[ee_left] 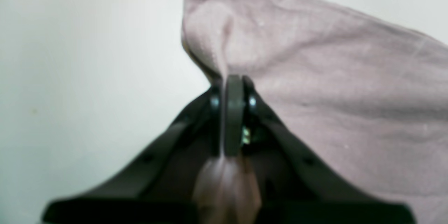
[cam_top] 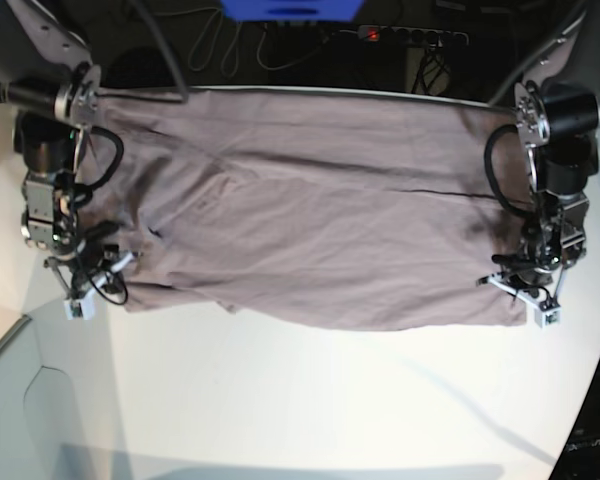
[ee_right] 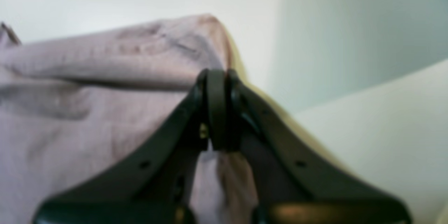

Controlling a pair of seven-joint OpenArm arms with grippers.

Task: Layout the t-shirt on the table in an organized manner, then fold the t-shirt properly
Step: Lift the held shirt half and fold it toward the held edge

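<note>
The mauve-brown t-shirt (cam_top: pixel 310 230) lies spread wide over the far half of the white table (cam_top: pixel 300 400), with some creases and an uneven near hem. At the shirt's near corner on the right of the base view, my left gripper (cam_top: pixel 525 285) is shut on a pinch of cloth. The left wrist view shows that gripper (ee_left: pixel 233 80) with its fingers closed on a fold of the t-shirt (ee_left: pixel 332 77). On the left of the base view, my right gripper (cam_top: pixel 100 270) grips the other near corner. In the right wrist view it (ee_right: pixel 218 73) is shut on the t-shirt (ee_right: pixel 87 112).
Beyond the table's far edge lie a power strip (cam_top: pixel 410 35) and dark cables, beside a blue object (cam_top: pixel 290 8). Both arms' upper links stand at the far corners. The table's curved edge runs along the lower left (cam_top: pixel 25 340) and the right (cam_top: pixel 595 400).
</note>
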